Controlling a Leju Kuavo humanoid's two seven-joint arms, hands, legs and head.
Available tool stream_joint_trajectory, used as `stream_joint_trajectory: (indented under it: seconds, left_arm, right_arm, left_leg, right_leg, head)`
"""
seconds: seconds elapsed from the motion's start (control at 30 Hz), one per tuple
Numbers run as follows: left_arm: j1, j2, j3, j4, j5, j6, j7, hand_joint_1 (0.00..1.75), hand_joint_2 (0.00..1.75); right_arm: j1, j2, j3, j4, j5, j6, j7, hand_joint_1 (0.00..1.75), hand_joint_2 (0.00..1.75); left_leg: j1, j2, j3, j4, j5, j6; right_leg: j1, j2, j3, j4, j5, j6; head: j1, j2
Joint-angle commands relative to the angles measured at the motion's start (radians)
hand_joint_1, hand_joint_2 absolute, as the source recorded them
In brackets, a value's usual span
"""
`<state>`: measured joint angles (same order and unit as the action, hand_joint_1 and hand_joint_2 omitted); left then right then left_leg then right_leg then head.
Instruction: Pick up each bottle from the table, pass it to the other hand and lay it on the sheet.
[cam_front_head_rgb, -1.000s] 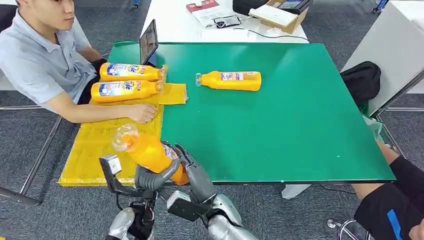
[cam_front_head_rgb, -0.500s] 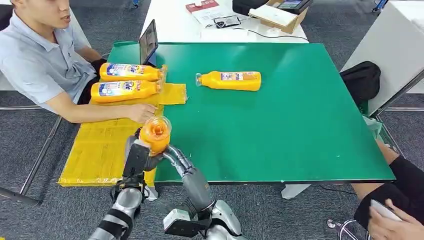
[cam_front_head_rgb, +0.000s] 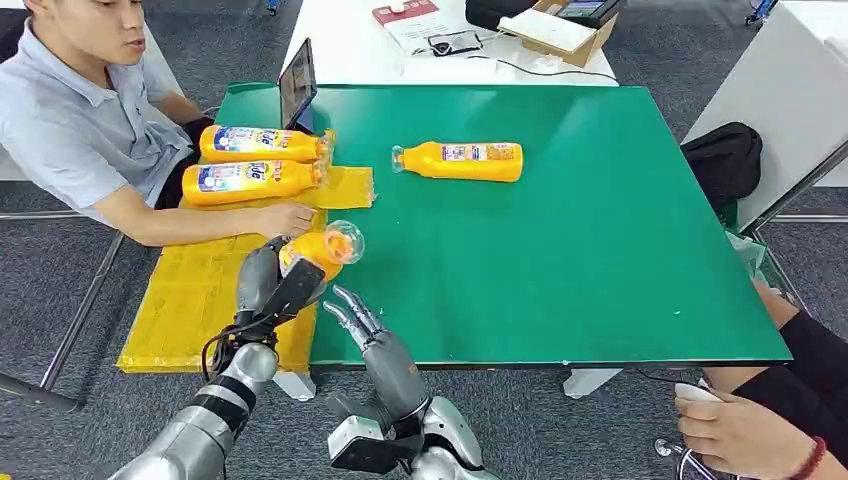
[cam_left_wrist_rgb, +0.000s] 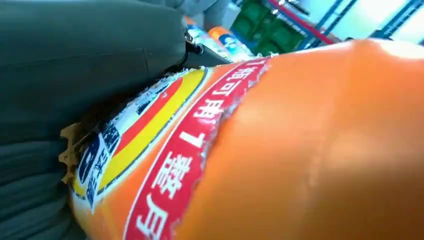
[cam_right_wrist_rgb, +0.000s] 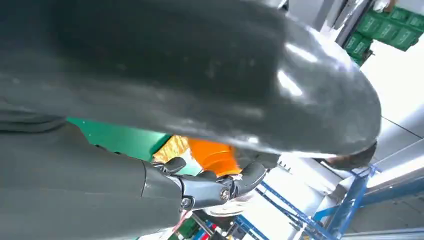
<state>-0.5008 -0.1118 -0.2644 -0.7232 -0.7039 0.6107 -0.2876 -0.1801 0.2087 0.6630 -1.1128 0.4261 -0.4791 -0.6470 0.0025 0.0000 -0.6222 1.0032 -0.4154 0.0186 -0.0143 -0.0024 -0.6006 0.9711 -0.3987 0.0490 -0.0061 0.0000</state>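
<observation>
My left hand (cam_front_head_rgb: 272, 283) grips an orange bottle (cam_front_head_rgb: 318, 251) above the near edge of the yellow sheet (cam_front_head_rgb: 195, 300); its clear cap end points to the right. In the left wrist view the bottle's orange body and label (cam_left_wrist_rgb: 300, 150) sit right against the hand. My right hand (cam_front_head_rgb: 358, 322) is just right of the bottle, fingers spread, holding nothing. Two orange bottles (cam_front_head_rgb: 262, 144) (cam_front_head_rgb: 250, 181) lie on the far end of the sheet. Another orange bottle (cam_front_head_rgb: 462, 161) lies on the green table (cam_front_head_rgb: 560, 260).
A person in a grey shirt sits at the left, their hand (cam_front_head_rgb: 285, 220) resting on the sheet close to the held bottle. A tablet (cam_front_head_rgb: 297, 84) stands at the table's far left corner. Another person's hand (cam_front_head_rgb: 740, 435) is at the lower right.
The bottle passed from my right hand to my left hand. My left hand carried it down and over the sheet's edge, and my right hand let go and opened.
</observation>
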Motion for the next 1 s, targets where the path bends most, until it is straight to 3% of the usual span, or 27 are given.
stream_joint_trajectory:
  seconds: [0.03, 0.13, 0.37, 0.53, 0.67, 0.7, 0.73, 0.77, 0.83, 0.93, 1.0]
  left_arm:
    - [-0.216, 0.071, 0.032, 0.368, -0.14, -0.053, 0.166, 1.71, 1.75]
    - [-0.25, 0.09, -0.029, 0.418, -0.254, -0.103, 0.29, 1.61, 1.75]
    - [-0.25, 0.09, -0.029, 0.418, -0.254, -0.103, 0.29, 1.61, 1.75]
    - [-0.262, 0.086, -0.113, 0.434, -0.386, -0.227, 0.402, 1.75, 1.75]
    - [-0.25, 0.077, -0.171, 0.428, -0.489, -0.221, 0.473, 1.68, 1.75]
    - [-0.241, 0.069, -0.173, 0.425, -0.501, -0.224, 0.474, 1.59, 1.75]
    - [-0.232, 0.061, -0.156, 0.421, -0.486, -0.232, 0.457, 1.19, 1.75]
    - [-0.215, 0.047, -0.101, 0.415, -0.422, -0.284, 0.382, 1.01, 1.75]
    - [-0.191, 0.036, -0.06, 0.406, -0.378, -0.316, 0.3, 0.0, 1.75]
    - [-0.15, 0.021, 0.019, 0.383, -0.256, -0.448, 0.112, 0.0, 1.75]
    - [-0.151, 0.024, -0.05, 0.378, -0.333, -0.407, 0.146, 0.0, 1.75]
  right_arm:
    - [0.0, -0.011, -0.039, 0.017, -0.046, 0.026, -0.001, 0.0, 0.0]
    - [0.002, -0.013, -0.048, 0.014, -0.049, 0.037, 0.001, 0.0, 0.0]
    - [0.002, -0.013, -0.048, 0.014, -0.049, 0.037, 0.001, 0.0, 0.0]
    - [-0.003, -0.009, -0.062, 0.019, -0.046, 0.048, 0.004, 0.0, 0.0]
    - [-0.004, 0.0, -0.072, 0.037, -0.038, 0.05, 0.006, 0.0, 0.0]
    - [-0.003, 0.001, -0.075, 0.04, -0.034, 0.048, 0.006, 0.0, 0.0]
    - [-0.001, 0.002, -0.077, 0.041, -0.035, 0.051, 0.006, 0.0, 0.0]
    - [0.002, 0.001, -0.08, 0.043, -0.035, 0.056, 0.005, 0.0, 0.0]
    - [0.006, -0.001, -0.084, 0.047, -0.034, 0.061, 0.0, 0.0, 0.0]
    - [0.001, -0.002, -0.089, 0.078, -0.045, 0.073, -0.026, 0.0, 0.0]
    - [-0.003, 0.001, -0.096, 0.088, -0.048, 0.068, -0.035, 0.0, 0.0]
  left_leg:
    - [0.001, 0.001, 0.005, 0.0, -0.001, -0.001]
    - [0.001, 0.001, 0.006, -0.001, -0.001, -0.002]
    - [0.001, 0.003, 0.009, -0.001, -0.001, -0.002]
    - [0.0, 0.003, 0.009, -0.001, -0.001, -0.002]
    - [0.0, 0.003, 0.009, -0.001, -0.001, -0.001]
    - [0.0, 0.003, 0.008, -0.001, 0.0, -0.001]
    - [0.0, 0.004, 0.01, -0.001, -0.001, -0.002]
    - [0.0, 0.003, 0.009, -0.002, -0.001, -0.001]
    - [0.0, 0.002, 0.01, -0.002, -0.001, -0.002]
    - [0.0, 0.003, 0.012, -0.003, -0.001, -0.001]
    - [-0.001, 0.001, 0.01, -0.003, 0.0, -0.001]
  right_leg:
    - [0.001, 0.001, 0.004, 0.0, -0.001, -0.002]
    - [0.001, 0.001, 0.005, 0.0, -0.001, -0.003]
    - [0.001, 0.002, 0.007, 0.001, -0.001, -0.002]
    - [0.001, 0.002, 0.007, 0.001, -0.001, -0.002]
    - [0.0, 0.002, 0.007, 0.001, 0.0, -0.002]
    - [0.0, 0.002, 0.006, 0.001, 0.0, -0.001]
    - [0.0, 0.003, 0.007, 0.001, -0.001, -0.002]
    - [0.0, 0.002, 0.007, 0.001, -0.001, -0.002]
    - [0.001, 0.001, 0.008, 0.0, -0.001, -0.002]
    - [0.0, 0.003, 0.01, -0.001, -0.001, -0.002]
    - [-0.001, 0.001, 0.009, -0.001, -0.001, -0.001]
  head:
    - [0.0, 0.0]
    - [0.0, 0.0]
    - [0.0, 0.0]
    - [0.0, 0.0]
    - [0.0, 0.0]
    - [0.0, 0.0]
    - [0.0, 0.0]
    - [0.0, 0.0]
    - [0.0, 0.0]
    - [0.0, 0.0]
    - [0.0, 0.0]
